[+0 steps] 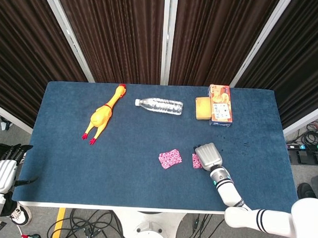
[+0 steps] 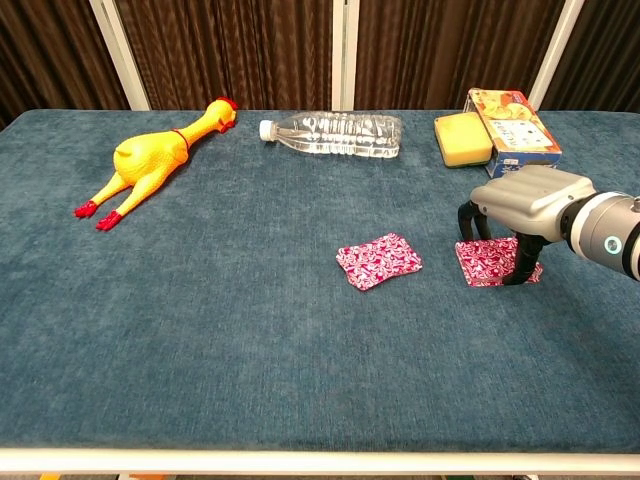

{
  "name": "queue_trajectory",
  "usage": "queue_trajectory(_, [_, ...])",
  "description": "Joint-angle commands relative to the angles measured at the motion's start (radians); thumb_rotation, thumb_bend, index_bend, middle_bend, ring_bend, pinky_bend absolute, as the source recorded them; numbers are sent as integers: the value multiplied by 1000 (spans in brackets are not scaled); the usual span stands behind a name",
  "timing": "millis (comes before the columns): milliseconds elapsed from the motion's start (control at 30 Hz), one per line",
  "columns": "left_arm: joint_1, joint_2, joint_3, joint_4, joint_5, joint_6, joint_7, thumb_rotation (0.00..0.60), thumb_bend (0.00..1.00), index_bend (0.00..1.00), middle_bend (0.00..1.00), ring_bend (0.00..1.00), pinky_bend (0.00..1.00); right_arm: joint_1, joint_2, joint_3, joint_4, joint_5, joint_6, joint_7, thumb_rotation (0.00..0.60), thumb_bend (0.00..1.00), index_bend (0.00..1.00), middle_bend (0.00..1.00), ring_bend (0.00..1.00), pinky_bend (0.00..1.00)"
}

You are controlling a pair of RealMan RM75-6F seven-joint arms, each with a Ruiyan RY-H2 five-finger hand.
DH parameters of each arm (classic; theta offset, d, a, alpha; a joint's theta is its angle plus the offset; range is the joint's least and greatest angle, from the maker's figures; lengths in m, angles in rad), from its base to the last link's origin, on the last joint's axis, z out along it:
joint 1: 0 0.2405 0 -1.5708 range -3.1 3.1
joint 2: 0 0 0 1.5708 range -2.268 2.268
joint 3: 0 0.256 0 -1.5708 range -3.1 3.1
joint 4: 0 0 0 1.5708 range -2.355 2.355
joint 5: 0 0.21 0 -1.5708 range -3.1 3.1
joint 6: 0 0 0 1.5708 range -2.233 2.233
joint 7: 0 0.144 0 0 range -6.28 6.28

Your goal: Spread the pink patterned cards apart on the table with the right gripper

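Note:
Two pink patterned cards lie on the blue table. One card (image 1: 170,158) (image 2: 379,260) lies free near the middle. The other card (image 1: 196,161) (image 2: 487,261) sits to its right under my right hand (image 1: 208,155) (image 2: 524,203). That hand hovers palm-down over it with its fingertips (image 2: 518,279) pressing on the card. It grips nothing. My left hand (image 1: 1,172) hangs off the table's left edge with its fingers apart, and shows only in the head view.
A yellow rubber chicken (image 1: 102,115) (image 2: 150,161) lies at the back left. A clear water bottle (image 1: 159,105) (image 2: 333,134) lies at the back centre. A yellow sponge (image 1: 203,108) (image 2: 461,139) and an orange box (image 1: 220,104) (image 2: 512,123) stand at the back right.

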Motion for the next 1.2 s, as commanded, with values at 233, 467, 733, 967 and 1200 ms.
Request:
queue_trajectory(233, [0,0,0,1,0,-1,-2,600,31,164,149,63,178,-7,3,7,-8,-14,17,4,600,90,454,436,868,966])
queue_trajectory(467, [0,1,0,0,0,-2,-3,600,31,164,149,63,178,-9,9,17,-17,-26,22,13,600,99,477,457,869,966])
queue_trajectory(733, [0,0,0,1,1,1,-5,600,31,163,149,64,177,13,17,54,-16,-25,16,11,600,101,489,468,869,966])
queue_trajectory(967, [2,1,0,1,2,3,-4,600,30,164,149,63,177,83,-32,113,79,42,-44,-20,600,101,489,466,869,966])
queue_trajectory(1200, [4,2,0,6,-1,3,-10,600,30,164,149,63,177,150,-109,142,236,108,-119,-37,600,101,489,465,869,965])
